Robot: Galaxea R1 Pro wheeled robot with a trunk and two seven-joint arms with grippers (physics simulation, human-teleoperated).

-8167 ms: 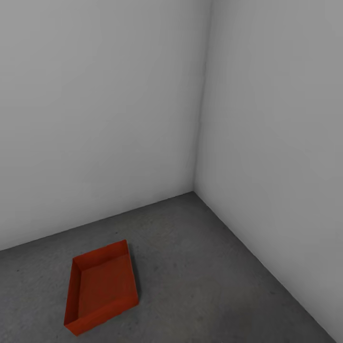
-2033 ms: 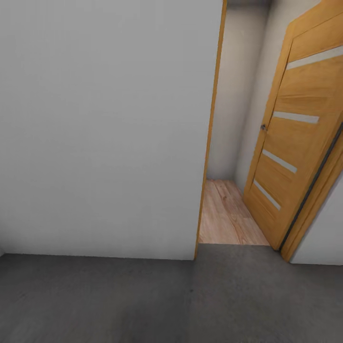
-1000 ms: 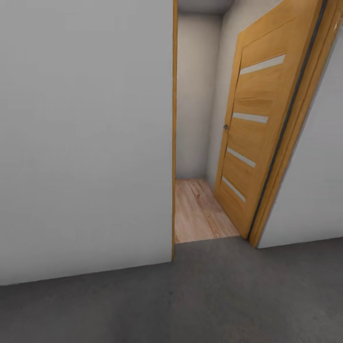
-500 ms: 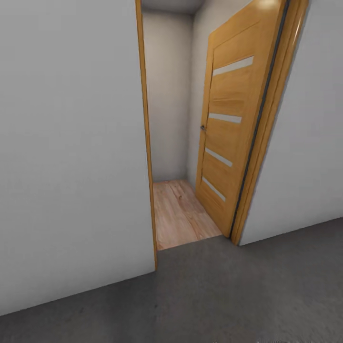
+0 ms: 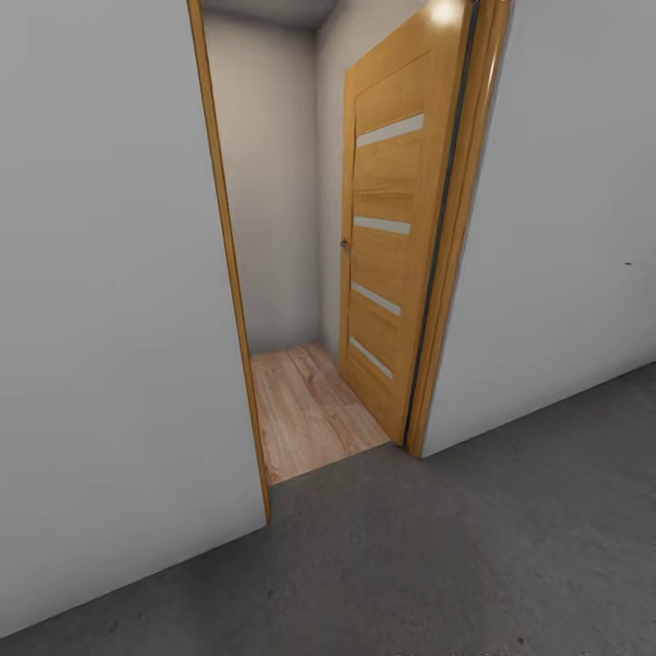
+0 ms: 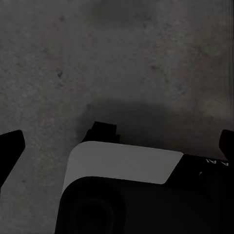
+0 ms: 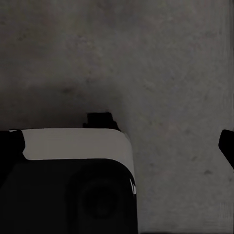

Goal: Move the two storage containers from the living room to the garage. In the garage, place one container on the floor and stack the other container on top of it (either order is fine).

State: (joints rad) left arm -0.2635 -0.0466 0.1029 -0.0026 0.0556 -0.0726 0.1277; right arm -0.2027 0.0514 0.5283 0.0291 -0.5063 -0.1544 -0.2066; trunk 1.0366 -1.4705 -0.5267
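The left gripper (image 6: 116, 146) hangs over the floor (image 6: 122, 58) with its two black fingertips (image 6: 9, 148) wide apart and nothing between them. The right gripper (image 7: 119, 141) hangs over the same dark concrete, jaws likewise spread and empty. Part of the robot's white and black body (image 6: 124, 163) sits beneath both. Ahead, a honey-coloured door (image 5: 392, 237) stands open in the pale grey wall (image 5: 100, 301), with light wood planks (image 5: 305, 410) beyond the threshold.
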